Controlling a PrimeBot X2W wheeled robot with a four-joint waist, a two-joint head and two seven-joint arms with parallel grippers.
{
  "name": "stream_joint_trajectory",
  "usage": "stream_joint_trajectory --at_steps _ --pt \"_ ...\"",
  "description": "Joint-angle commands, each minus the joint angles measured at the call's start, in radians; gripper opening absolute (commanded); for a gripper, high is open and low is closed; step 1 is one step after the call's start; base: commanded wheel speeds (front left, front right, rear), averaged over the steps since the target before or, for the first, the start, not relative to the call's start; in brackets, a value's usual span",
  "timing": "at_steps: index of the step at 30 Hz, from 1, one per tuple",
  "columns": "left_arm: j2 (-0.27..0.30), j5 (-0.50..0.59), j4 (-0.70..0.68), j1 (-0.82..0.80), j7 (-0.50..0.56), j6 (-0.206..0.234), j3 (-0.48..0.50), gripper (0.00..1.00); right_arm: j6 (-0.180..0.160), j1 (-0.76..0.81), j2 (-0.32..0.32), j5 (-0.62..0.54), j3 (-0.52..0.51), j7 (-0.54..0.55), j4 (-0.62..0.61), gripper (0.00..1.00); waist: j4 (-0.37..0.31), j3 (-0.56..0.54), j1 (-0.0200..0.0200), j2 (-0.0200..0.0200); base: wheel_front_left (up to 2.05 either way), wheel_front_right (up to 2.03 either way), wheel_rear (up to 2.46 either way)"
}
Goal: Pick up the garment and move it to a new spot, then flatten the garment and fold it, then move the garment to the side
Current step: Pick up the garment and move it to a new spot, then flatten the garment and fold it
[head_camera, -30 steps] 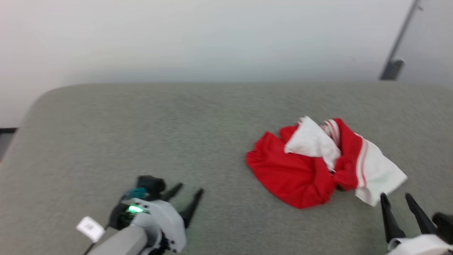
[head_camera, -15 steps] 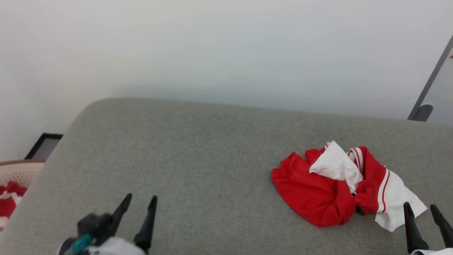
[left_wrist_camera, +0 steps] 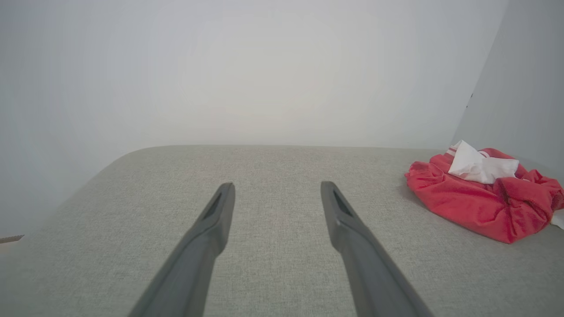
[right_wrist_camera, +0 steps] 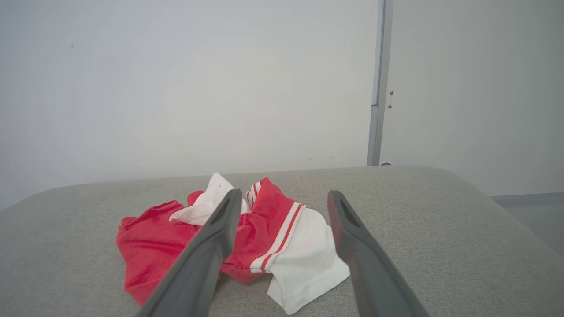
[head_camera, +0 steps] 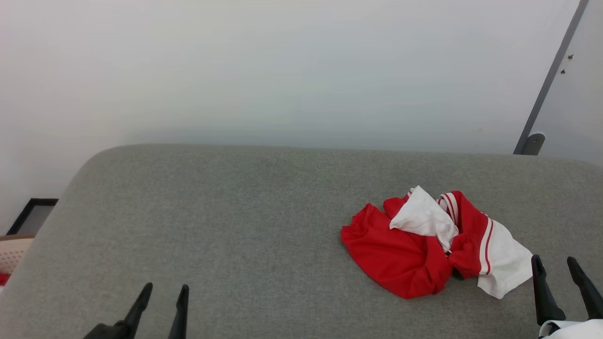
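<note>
Head view: crumpled bright red jersey garment (head_camera: 400, 254) with white sleeves and striped trim lies bunched on the right part of a broad grey woven-fabric surface (head_camera: 226, 221). The left gripper (head_camera: 166, 286) sits well apart from it at lower left. The right gripper (head_camera: 554, 258) is just beside one white sleeve (head_camera: 504, 263), not touching it. A likely slip from here is pinching that loose sleeve alone, so the heavy bunched body drags or slides free in the lift.

Left wrist view: the left gripper (left_wrist_camera: 277, 184) has its fingers spread wide over bare fabric, holding nothing, and the garment (left_wrist_camera: 476, 207) lies off to one side.

Right wrist view: the right gripper (right_wrist_camera: 284, 192) is equally wide and empty, pointing at the garment (right_wrist_camera: 150, 246).
</note>
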Motion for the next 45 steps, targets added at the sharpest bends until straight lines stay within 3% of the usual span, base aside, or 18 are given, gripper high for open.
stream_joint_trajectory --at_steps 1,11,23,30,37,45 --pt "-0.018 0.01 0.007 0.003 0.0 -0.01 0.013 1.0 -0.001 0.001 0.003 0.0 0.0 -0.001 0.003 1.0 -0.003 0.002 0.0 0.0 0.0 0.0 0.0" --pt "-0.066 0.059 0.025 0.009 0.0 -0.049 0.065 1.0 -0.001 -0.01 0.007 -0.002 -0.006 -0.001 0.006 1.0 -0.012 0.007 0.0 0.0 0.0 0.0 0.0" --pt "-0.105 0.091 0.018 0.021 0.0 -0.065 0.092 1.0 -0.001 -0.015 0.005 -0.003 -0.002 0.006 0.01 1.0 -0.015 0.017 0.0 0.0 0.0 0.0 0.0" --pt "-0.131 0.098 0.023 0.019 0.0 -0.069 0.097 1.0 -0.001 -0.046 -0.039 -0.009 0.012 0.08 0.025 1.0 -0.018 0.039 0.0 0.0 0.0 0.0 0.0" --pt "-0.148 0.102 0.026 -0.016 0.0 -0.074 0.084 1.0 -0.001 -0.176 -0.148 0.008 0.052 0.355 0.102 1.0 -0.015 0.085 0.0 0.0 0.0 0.0 0.0" --pt "-0.169 0.103 0.04 -0.059 0.0 -0.076 0.062 1.0 -0.001 -0.408 -0.261 0.154 0.156 0.875 0.29 1.0 0.013 0.159 0.0 0.0 0.0 0.0 0.0"
